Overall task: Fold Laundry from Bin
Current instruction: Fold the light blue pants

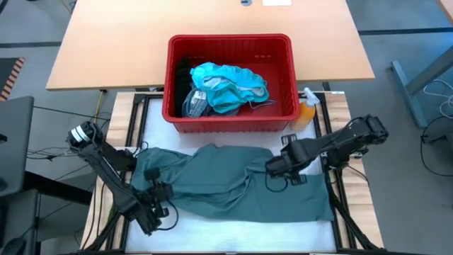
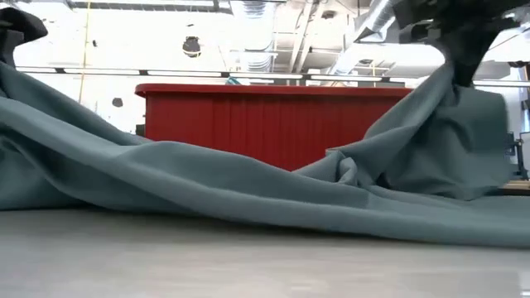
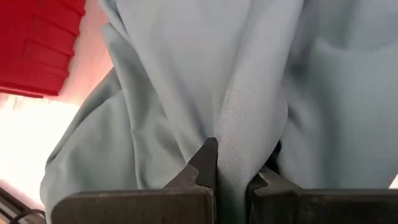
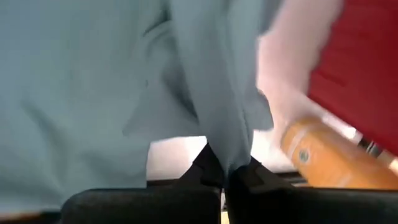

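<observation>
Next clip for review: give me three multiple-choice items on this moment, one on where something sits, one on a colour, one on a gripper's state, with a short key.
1. Where is the grey-green garment?
A. In the bin
B. Spread on the table in front of the bin
C. On the floor

2. What colour is the bin?
A. Red
B. Blue
C. White

3. How is the left gripper?
A. Open above the bin
B. Shut on the orange bottle
C. Shut on a fold of the garment

Key: 1 B, the high view shows it lying between the two arms. 2 A, its slotted walls are red. 3 C, the left wrist view shows cloth pinched between the fingers.
</observation>
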Controlling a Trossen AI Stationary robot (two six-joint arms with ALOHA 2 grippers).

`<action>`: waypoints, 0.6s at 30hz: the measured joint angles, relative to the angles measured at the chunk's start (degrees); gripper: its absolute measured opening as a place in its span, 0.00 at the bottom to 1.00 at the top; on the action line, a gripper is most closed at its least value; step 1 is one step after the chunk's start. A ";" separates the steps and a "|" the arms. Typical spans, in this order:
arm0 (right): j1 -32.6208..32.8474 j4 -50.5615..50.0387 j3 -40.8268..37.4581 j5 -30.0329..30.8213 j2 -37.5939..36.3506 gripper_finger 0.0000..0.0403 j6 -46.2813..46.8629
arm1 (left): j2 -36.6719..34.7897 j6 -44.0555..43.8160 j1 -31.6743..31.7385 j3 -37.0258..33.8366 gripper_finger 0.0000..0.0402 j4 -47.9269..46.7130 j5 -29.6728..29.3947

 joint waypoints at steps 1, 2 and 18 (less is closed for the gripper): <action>0.91 0.05 0.14 -0.09 0.17 0.05 -1.46 | 0.00 -0.24 -0.31 0.00 0.00 0.21 -0.17; 1.82 0.10 0.41 -0.09 0.27 0.05 -2.74 | 0.00 -0.28 -0.71 0.00 0.00 0.41 -0.18; 29.83 0.19 1.56 -18.53 11.95 0.05 7.98 | 0.00 -3.85 -5.24 -9.77 0.00 7.90 16.93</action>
